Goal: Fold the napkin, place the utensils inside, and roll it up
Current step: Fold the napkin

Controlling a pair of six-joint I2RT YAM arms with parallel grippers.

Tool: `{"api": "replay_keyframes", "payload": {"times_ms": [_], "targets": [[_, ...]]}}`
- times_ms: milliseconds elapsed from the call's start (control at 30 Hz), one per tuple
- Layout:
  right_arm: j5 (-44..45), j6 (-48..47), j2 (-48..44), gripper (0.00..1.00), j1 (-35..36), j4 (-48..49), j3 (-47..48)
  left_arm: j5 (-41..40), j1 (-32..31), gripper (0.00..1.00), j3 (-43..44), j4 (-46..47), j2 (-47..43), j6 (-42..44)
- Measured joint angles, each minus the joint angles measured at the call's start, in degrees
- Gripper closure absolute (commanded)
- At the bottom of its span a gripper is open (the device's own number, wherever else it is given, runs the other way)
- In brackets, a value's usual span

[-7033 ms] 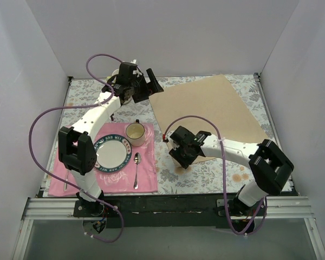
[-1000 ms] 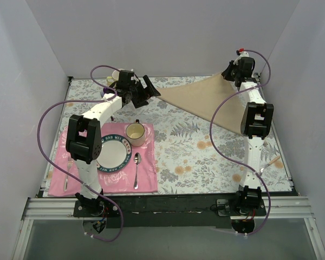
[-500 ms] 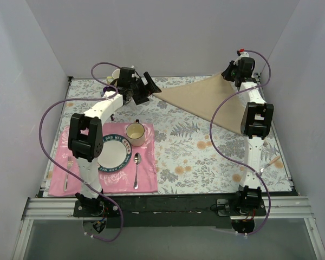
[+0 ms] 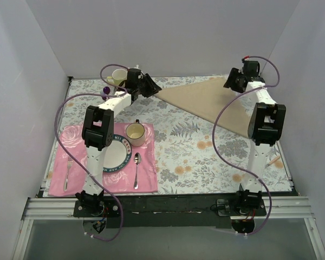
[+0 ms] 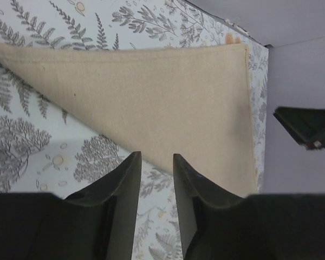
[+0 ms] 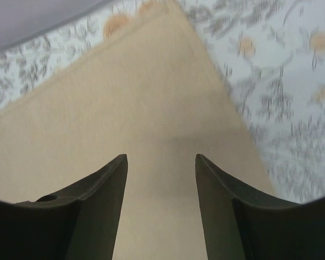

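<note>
**Top external view: napkin folded into a triangle, a gripper at each far corner**

The napkin [image 4: 216, 100] lies flat on the far right part of the surface [image 4: 195, 151], folded into a triangle with its long tip pointing left. The left gripper [image 4: 150, 86] sits at that tip. In the left wrist view its jaws stand a narrow gap apart with nothing pinched, just at the napkin's slanted edge. The right gripper [image 4: 233, 81] hangs at the far right corner, and its wrist view shows the jaws spread wide above bare cloth. The spoon [image 4: 136, 169] lies on the pink placemat [image 4: 147, 180], just right of the plate [image 4: 111, 165], well apart from the napkin.
</note>
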Motion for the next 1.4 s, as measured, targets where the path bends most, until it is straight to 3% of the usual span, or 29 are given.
{"api": "replay_keyframes", "payload": {"times_ms": [100, 167, 300, 433, 867, 1167, 1300, 1400], "targets": [[-0.1, 1.7, -9.7, 0.40, 0.7, 1.6, -13.9, -0.3, -0.2, 0.83, 3.8, 3.1, 5.4, -0.1], [-1.2, 2.4, -13.6, 0.46, 2.0, 1.7, -20.2, -0.8, -0.3, 0.90, 4.5, 5.1, 7.9, -0.3], [-3.8, 3.5, -14.6, 0.50, 5.0, 5.6, -26.3, -2.6, -0.6, 0.90, 5.6, 7.2, 11.1, -0.6], [-7.5, 4.9, -16.1, 0.62, 7.4, 7.8, -33.2, -4.9, -0.9, 0.89, 7.3, 8.2, 13.4, -1.1], [-10.8, 8.5, -22.1, 0.64, 5.8, 13.6, -46.2, -17.2, -0.9, 0.86, 18.1, -1.0, 19.3, -5.4], [-5.6, 11.0, -34.4, 0.64, -0.3, 14.6, -61.1, -18.3, 0.1, 0.87, 19.3, -4.6, 19.9, -8.8], [-2.3, 10.7, -39.2, 0.63, -1.1, 13.0, -62.8, -17.3, 0.5, 0.82, 21.5, -6.4, 20.5, -6.7], [-0.5, 10.5, -43.2, 0.63, -2.7, 12.1, -62.9, -15.3, 0.5, 0.69, 22.4, -7.0, 20.5, -4.4]]}}
